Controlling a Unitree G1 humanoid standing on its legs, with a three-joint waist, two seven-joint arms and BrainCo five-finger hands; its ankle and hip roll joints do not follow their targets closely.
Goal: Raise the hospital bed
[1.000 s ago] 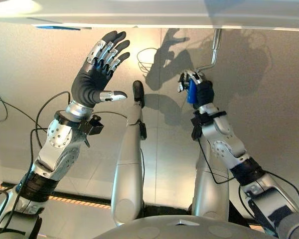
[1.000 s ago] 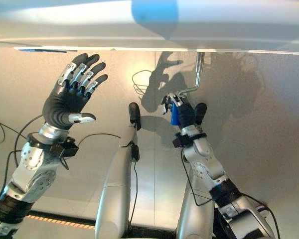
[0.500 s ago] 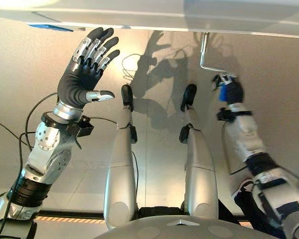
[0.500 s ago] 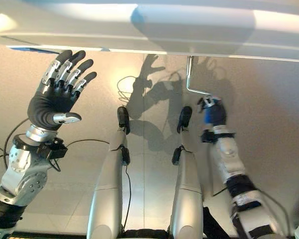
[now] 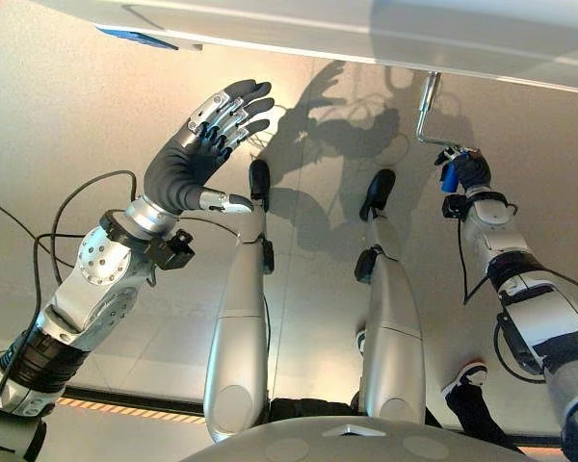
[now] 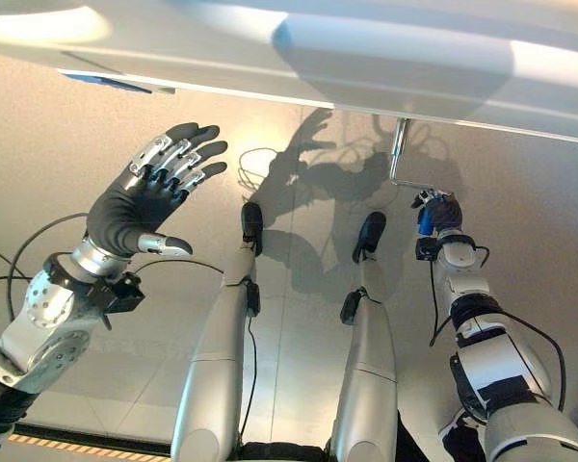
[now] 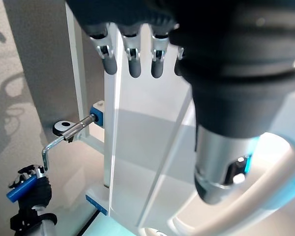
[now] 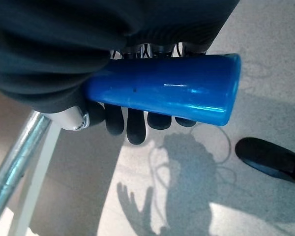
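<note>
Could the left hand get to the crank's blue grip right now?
Probably not without a long reach. The left hand is raised open, far across from the blue grip, and the right hand is already curled round that grip, leaving little room.

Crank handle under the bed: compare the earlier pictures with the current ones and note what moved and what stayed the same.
The right hand, shut on the blue crank handle, has swung it round the metal crank, from the side nearer the robot's middle to the outer right side. The left hand stays open and raised, holding nothing. The bed frame shows no clear change; the camera itself shifted.
</note>
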